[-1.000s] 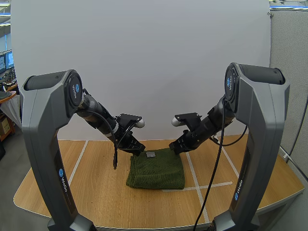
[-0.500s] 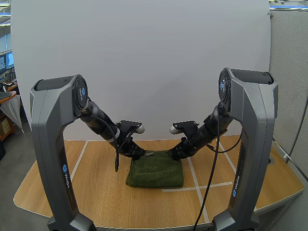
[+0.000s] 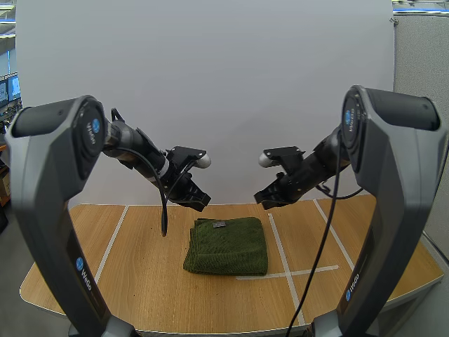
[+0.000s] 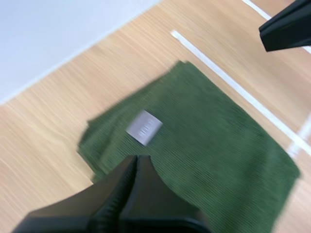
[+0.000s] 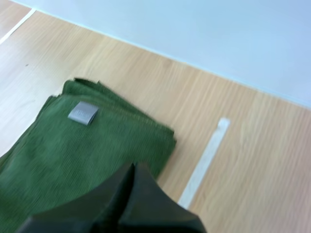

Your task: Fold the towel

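A dark green towel (image 3: 228,245) lies folded into a thick square at the middle of the wooden table, a small grey label (image 3: 219,225) near its far edge. My left gripper (image 3: 200,204) hangs shut above and behind the towel's far left corner, holding nothing. My right gripper (image 3: 261,201) hangs shut above the far right corner, also apart from the cloth. The left wrist view looks down past the shut fingers onto the towel (image 4: 194,141) and its label (image 4: 144,127). The right wrist view has the towel (image 5: 82,150) under its shut fingers.
White tape lines (image 3: 284,260) cross the wooden table (image 3: 140,281), one running along the towel's right side, another (image 3: 112,242) at the left. A white wall stands behind the table. Bare wood lies left and right of the towel.
Both grippers have lifted off the towel's far corners and drawn upward and apart. The towel stays folded flat where it lay.
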You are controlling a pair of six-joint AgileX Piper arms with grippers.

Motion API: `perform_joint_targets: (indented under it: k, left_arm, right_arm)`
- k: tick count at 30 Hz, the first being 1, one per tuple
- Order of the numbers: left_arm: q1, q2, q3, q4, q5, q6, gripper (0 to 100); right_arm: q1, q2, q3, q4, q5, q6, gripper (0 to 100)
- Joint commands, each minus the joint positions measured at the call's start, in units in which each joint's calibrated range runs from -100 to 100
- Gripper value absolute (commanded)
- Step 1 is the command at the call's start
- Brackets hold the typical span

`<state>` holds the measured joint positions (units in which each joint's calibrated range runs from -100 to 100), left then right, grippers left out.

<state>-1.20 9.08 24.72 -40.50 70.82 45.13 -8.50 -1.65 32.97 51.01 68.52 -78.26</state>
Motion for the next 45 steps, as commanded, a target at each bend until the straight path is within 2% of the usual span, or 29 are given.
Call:
perform_joint_targets:
  k: [1,5,7,8,10,11,13,16,18,22,26,35,45]
  left_arm:
    - [0.10,-2.9,0.1,5.4,13.4,-8.1,3]
    - [0.98,-2.9,0.1,5.9,16.6,-9.9,22]
    - [2.43,-2.9,0.1,5.9,17.0,-10.8,44]
    - [3.13,-2.9,0.1,5.9,17.4,-10.8,50]
    - [5.09,-2.9,0.9,5.3,17.8,-10.8,75]
    - [6.03,-2.9,1.4,5.0,17.8,-10.6,83]
    - [7.66,-2.6,2.6,4.3,17.8,-9.2,91]
    - [8.99,-1.4,4.1,2.6,18.5,-7.6,91]
    - [9.40,0.1,4.5,1.7,19.3,-7.0,91]
    - [9.40,4.0,4.5,0.0,21.8,-5.7,91]
    - [9.40,7.7,4.5,-3.0,22.0,-4.3,100]
    - [9.40,13.6,4.4,-8.7,23.9,-0.6,100]
    - [9.31,14.9,4.4,-10.3,23.7,0.4,100]
  right_arm:
    - [-2.0,-3.6,0.1,-4.2,16.0,2.7,0]
    - [-3.0,-4.5,0.1,-4.8,19.9,2.7,0]
    - [-3.4,-4.5,0.4,-6.2,19.9,2.7,0]
    - [-3.5,-4.3,0.8,-6.3,19.5,2.7,0]
    - [-3.5,-3.9,1.9,-6.7,16.6,2.7,0]
    - [-3.5,-3.6,2.5,-6.7,15.0,2.7,0]
    - [-3.5,-2.7,2.9,-7.0,13.3,2.3,0]
    - [-3.5,-0.6,2.9,-7.1,12.6,2.3,0]
    - [-3.5,0.9,2.9,-7.2,11.1,2.3,0]
    - [-3.5,4.3,2.9,-7.8,9.0,2.3,0]
    - [-3.5,6.7,2.9,-8.1,7.0,2.3,0]
    - [-2.1,9.7,2.7,-7.7,2.0,2.3,0]
    - [0.7,12.6,2.7,-7.8,-3.9,2.5,0]
